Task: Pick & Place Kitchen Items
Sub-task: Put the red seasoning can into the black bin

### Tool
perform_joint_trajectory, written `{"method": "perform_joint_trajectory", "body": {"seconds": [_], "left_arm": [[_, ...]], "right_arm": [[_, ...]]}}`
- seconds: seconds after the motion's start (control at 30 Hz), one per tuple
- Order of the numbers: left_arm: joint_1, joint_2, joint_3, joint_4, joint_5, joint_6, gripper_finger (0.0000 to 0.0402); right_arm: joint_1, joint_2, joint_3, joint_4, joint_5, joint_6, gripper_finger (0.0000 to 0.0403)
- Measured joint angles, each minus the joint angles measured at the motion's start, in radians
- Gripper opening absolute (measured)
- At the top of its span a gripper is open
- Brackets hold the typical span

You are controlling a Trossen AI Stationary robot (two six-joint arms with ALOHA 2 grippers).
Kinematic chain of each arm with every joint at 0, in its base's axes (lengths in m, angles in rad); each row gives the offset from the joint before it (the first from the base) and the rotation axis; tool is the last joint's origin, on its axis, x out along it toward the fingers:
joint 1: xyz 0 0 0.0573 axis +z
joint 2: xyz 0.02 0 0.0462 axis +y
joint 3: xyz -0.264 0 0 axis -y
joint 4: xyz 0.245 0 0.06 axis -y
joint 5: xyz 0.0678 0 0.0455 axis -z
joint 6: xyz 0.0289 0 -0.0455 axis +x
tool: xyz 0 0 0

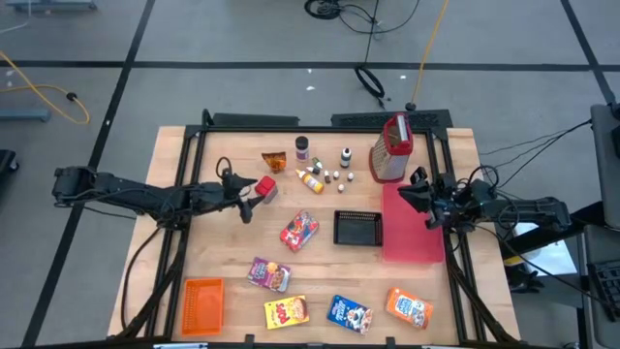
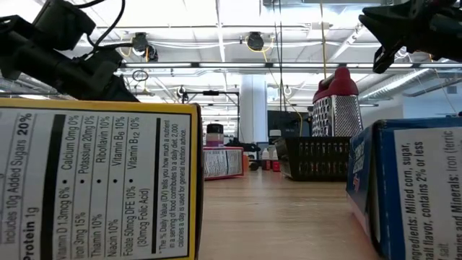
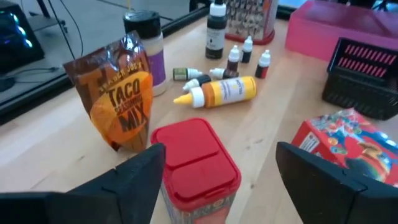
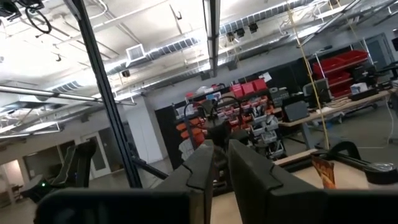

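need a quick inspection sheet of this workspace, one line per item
surface: wooden table, dry and intact
job's things: red-lidded jar upright, taco mix packet beside it; yellow bottle lying down; boxes scattered at the front
clutter: grater, black basket, pink tray, orange crate
hands: left hand open, straddling the jar; right hand shut, raised over the tray
cables: yellow cable on the floor
surroundings: lab equipment seen near the table
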Motion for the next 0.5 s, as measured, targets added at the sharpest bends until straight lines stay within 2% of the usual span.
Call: {"method": "perform_joint_trajectory", "body": {"seconds": [0.23, 0.5], "left_arm": [[-0.001, 0.000, 0.000, -0.043, -0.053, -0.002, 0.0319], [0.000, 0.000, 0.000, -0.049, -0.061, -0.028, 0.0319]], "right_arm": [[0.000, 0.001, 0.000, 0.000, 0.000, 0.000, 0.0043], [0.000, 0.001, 0.000, -0.001, -0.001, 0.000, 0.0043]]}}
